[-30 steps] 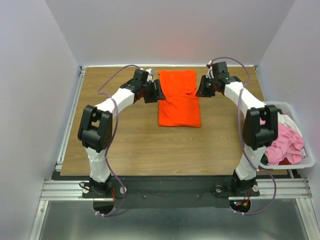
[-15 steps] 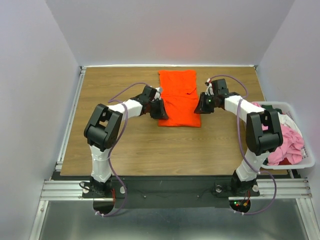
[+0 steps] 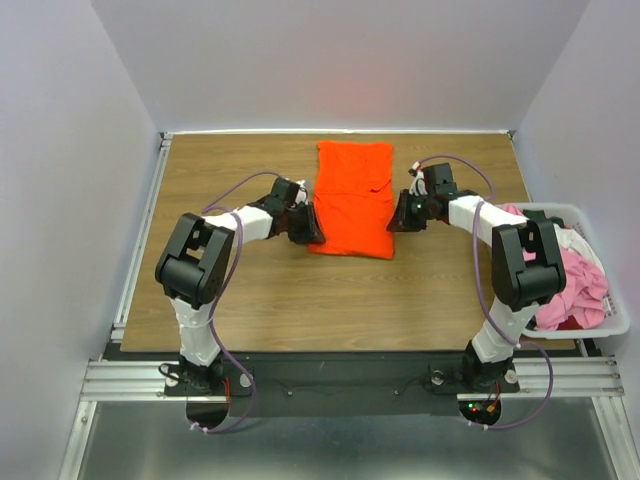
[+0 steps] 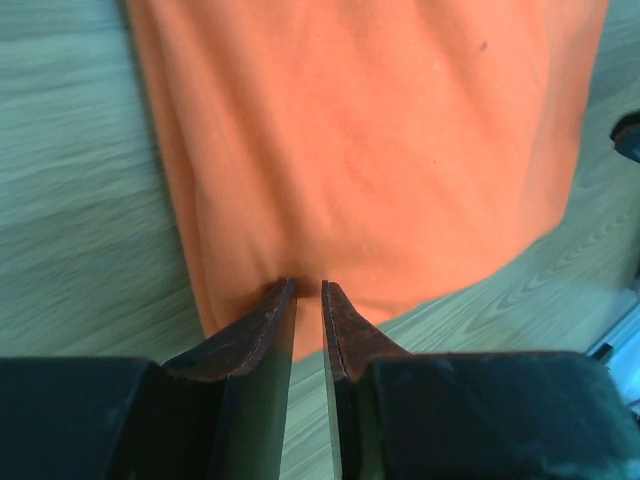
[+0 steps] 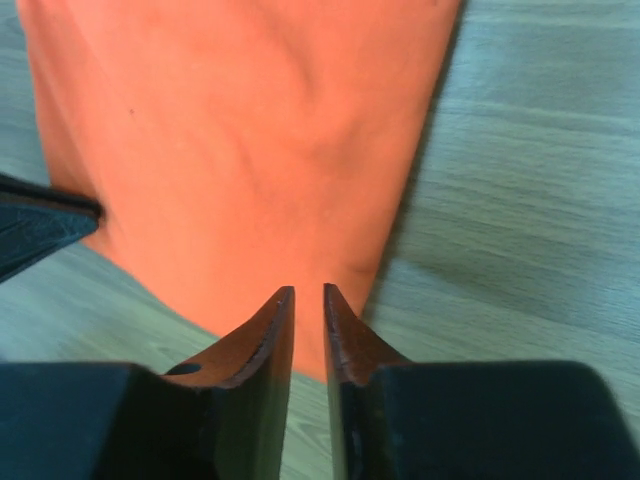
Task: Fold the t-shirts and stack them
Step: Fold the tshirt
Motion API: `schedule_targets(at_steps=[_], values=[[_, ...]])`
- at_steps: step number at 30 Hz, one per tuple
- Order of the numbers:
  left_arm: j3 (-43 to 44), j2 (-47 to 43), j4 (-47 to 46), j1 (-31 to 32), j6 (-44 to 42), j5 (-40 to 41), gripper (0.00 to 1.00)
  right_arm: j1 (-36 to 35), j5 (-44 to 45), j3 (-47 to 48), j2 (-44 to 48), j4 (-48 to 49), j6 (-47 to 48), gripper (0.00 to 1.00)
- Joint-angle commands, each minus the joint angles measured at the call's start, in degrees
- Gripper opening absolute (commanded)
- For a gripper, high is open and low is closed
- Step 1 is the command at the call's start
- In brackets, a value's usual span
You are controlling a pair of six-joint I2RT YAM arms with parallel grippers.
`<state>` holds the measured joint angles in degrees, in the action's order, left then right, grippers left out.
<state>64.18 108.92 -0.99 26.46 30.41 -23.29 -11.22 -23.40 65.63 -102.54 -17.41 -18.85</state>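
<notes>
1. While both arms reach toward the upper middle of the top view, the orange t-shirt (image 3: pixel 352 198) lies there on the wooden table (image 3: pixel 250 300). It is folded into a long strip running up the frame.
2. Down at the strip's lower left corner sits the left gripper (image 3: pixel 314 228). The left wrist view shows its fingers (image 4: pixel 270 325) drawn nearly together, over the cloth's near edge.
3. Across on the strip's right edge, toward its lower end, the right gripper (image 3: pixel 399 214) sits too. Its fingers (image 5: pixel 345 325) are over orange cloth with only a slim gap between them.
4. Over at the right edge of the frame, a white plastic bin (image 3: pixel 600 328) sits well apart from the orange shirt. It holds pink shirts (image 3: pixel 580 285) in a heap, with white cloth (image 3: pixel 575 240) at its upper end.
</notes>
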Motion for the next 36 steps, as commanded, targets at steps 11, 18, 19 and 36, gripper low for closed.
schedule_targets(at_steps=[11, 18, 19, 36], values=[[-1.16, -9.71, -5.94, 0.09, -5.53, -10.45, 0.26, 0.76, -22.02, -4.45, 2.97, 10.11, 2.85, 0.01], [-2.31, -3.55, -6.04, -0.18, -9.58, -14.15, 0.08, 1.11, -27.76, -6.56, 0.50, 10.47, 8.38, 0.01], [-2.31, -3.11, -6.04, -0.18, -9.84, -14.15, 0.04, 1.20, -28.10, -6.82, 0.41, 10.55, 8.91, 0.01], [-6.96, 2.25, -3.49, -5.88, -8.97, -12.48, 0.00, 6.47, -24.86, -11.22, -10.84, 10.38, 10.06, 0.01]])
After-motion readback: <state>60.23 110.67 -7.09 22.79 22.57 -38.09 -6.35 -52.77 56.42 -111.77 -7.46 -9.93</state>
